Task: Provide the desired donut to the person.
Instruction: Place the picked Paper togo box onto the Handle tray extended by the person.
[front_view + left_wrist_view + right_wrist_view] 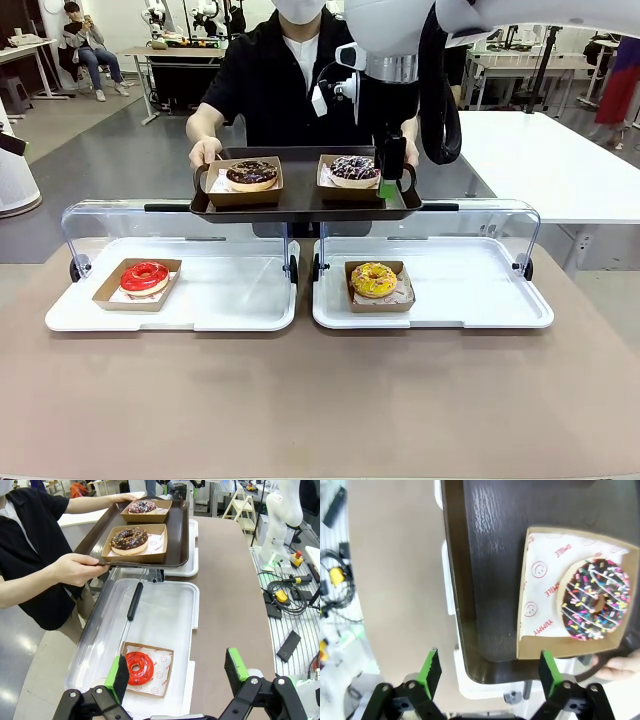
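The person [285,70] in a black top holds a dark brown tray [300,200] over the table's far side with both hands. On it sit a chocolate donut [252,173] and a sprinkled chocolate donut [354,168], each in a cardboard box. My right gripper [392,165] hangs over the tray's right end, beside the sprinkled donut [595,606]; it is open [489,670] and empty. My left gripper [177,672] is open, high up and well off to the left of the left white tray [165,605], which holds the red donut [139,666]. A yellow donut [374,280] lies in the right white tray [480,300].
Clear lids [180,215] stand raised behind both white trays. A white table [560,160] is at the far right. Cables and tools [285,595] lie beyond the table's edge in the left wrist view. The brown tabletop [320,400] stretches in front.
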`<state>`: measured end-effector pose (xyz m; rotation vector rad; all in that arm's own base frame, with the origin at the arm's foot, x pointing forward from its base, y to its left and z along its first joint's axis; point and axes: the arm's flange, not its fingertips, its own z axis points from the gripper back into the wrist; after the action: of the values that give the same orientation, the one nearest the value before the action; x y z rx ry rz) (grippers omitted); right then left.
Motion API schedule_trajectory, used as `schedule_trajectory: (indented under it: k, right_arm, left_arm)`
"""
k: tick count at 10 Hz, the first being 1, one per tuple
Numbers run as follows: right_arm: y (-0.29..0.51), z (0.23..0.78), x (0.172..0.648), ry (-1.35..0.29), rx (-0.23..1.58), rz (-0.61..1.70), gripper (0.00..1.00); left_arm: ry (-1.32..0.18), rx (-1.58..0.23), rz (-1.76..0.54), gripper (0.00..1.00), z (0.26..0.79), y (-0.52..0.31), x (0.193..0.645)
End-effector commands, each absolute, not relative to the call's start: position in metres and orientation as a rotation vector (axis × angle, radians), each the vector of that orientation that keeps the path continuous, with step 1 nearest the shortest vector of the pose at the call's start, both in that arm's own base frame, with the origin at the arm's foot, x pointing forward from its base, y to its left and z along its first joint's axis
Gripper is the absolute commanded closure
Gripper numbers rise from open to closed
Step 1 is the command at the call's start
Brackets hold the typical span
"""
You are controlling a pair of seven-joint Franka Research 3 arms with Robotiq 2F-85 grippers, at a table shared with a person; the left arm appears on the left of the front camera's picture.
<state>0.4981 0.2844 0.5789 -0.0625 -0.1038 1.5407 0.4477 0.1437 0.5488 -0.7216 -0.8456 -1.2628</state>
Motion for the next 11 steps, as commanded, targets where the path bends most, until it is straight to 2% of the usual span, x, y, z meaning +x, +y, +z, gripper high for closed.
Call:
schedule_trajectory:
  k: [1,3,4,8,11]
  right_arm:
    - [0.242,0.6,0.507,-0.21,0.126,1.49,0.0]
    - [0.19,0.629,0.515,-0.344,0.291,1.405,0.0]
    - [0.167,0.637,0.512,-0.404,0.332,1.439,0.0]
    - [0.076,0.642,0.496,-0.641,0.379,1.465,0.0]
    - [0.04,0.634,0.488,-0.666,0.403,1.405,0.0]
  left_arm:
    - [-0.855,-0.721,-1.264,0.0,0.55,0.144,0.447]
    - [-0.855,-0.721,-1.264,0.0,0.55,0.144,0.447]
    - [-0.855,-0.721,-1.264,0.0,0.55,0.144,0.447]
    - [-0.855,-0.721,-1.264,0.0,0.55,0.144,0.447]
    - [-0.855,-0.721,-1.264,0.0,0.55,0.144,0.447]
